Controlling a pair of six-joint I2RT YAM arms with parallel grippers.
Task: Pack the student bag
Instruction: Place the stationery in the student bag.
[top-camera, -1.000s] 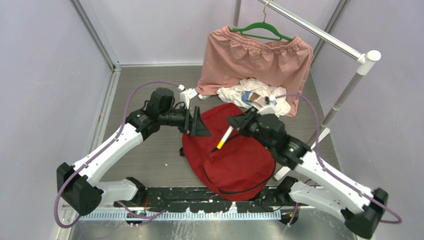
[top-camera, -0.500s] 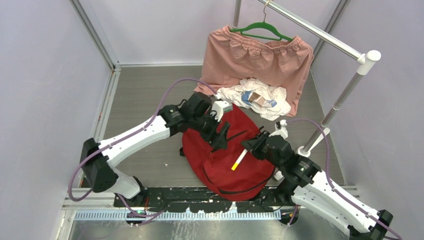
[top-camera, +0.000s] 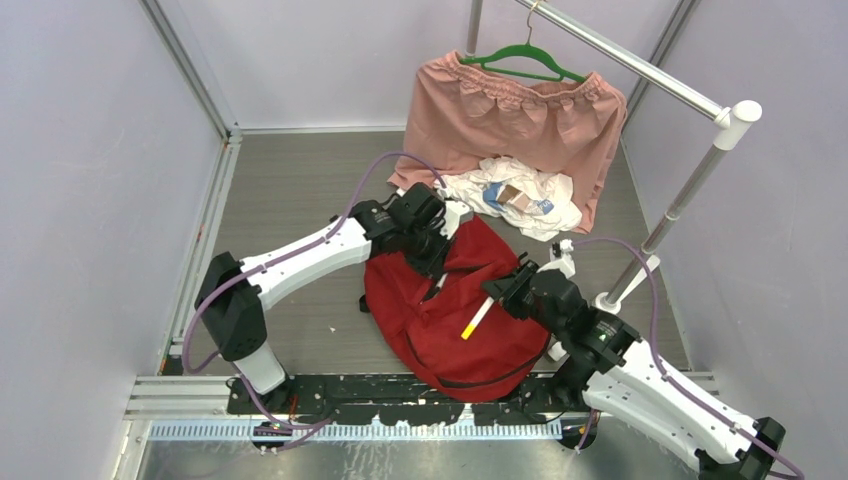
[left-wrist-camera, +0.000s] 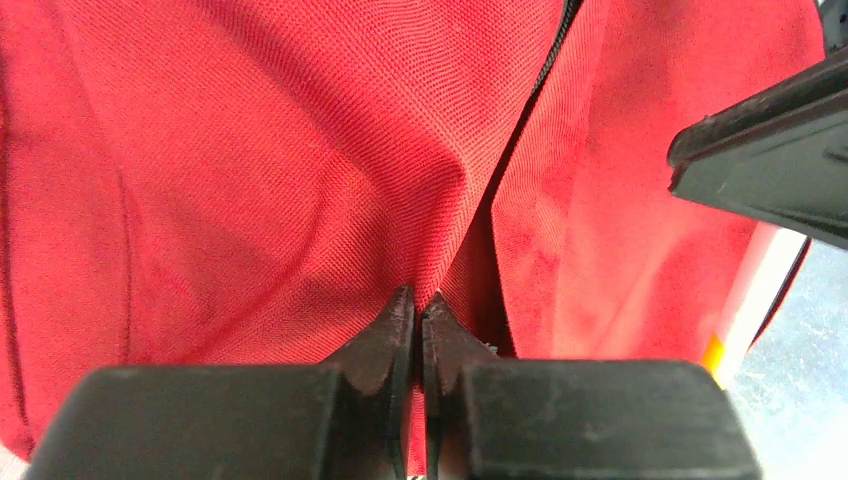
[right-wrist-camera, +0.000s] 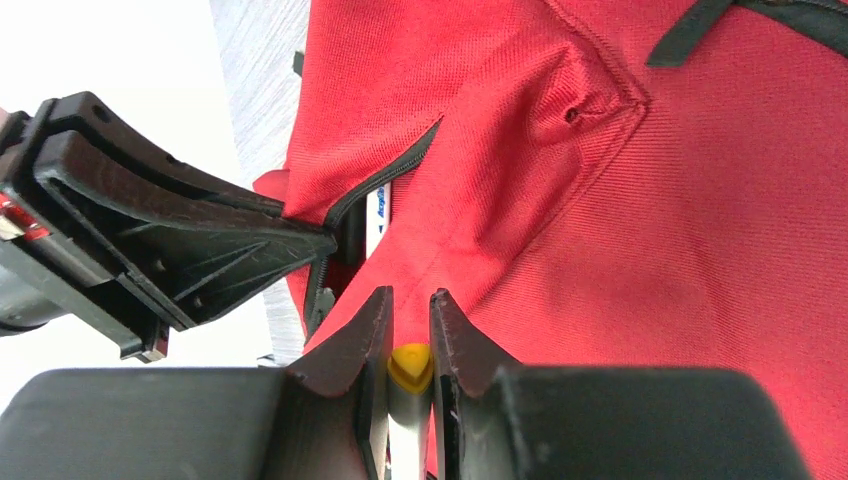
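Note:
The student bag (top-camera: 455, 330), dark red with black zip trim, lies on the table between the arms. My left gripper (top-camera: 437, 262) is down on its upper part. In the left wrist view the left gripper (left-wrist-camera: 418, 300) is shut on a fold of the bag's red fabric (left-wrist-camera: 250, 150), beside the black zip line. My right gripper (top-camera: 503, 293) hovers over the bag's right side, shut on a white pen with a yellow end (top-camera: 473, 323). The right wrist view shows the pen's yellow tip (right-wrist-camera: 410, 368) between the jaws, the bag (right-wrist-camera: 680, 220), and a partly open zip slit (right-wrist-camera: 372, 205).
A pale pink garment (top-camera: 510, 110) hangs on a green hanger behind the bag. A small white printed cloth (top-camera: 515, 195) lies at its foot. A metal rail (top-camera: 640, 70) and its post (top-camera: 680, 200) stand at the right, close to the right arm.
The left arm has swung in over the bag and its jaws have closed on the fabric. The right arm came down to the right with the pen.

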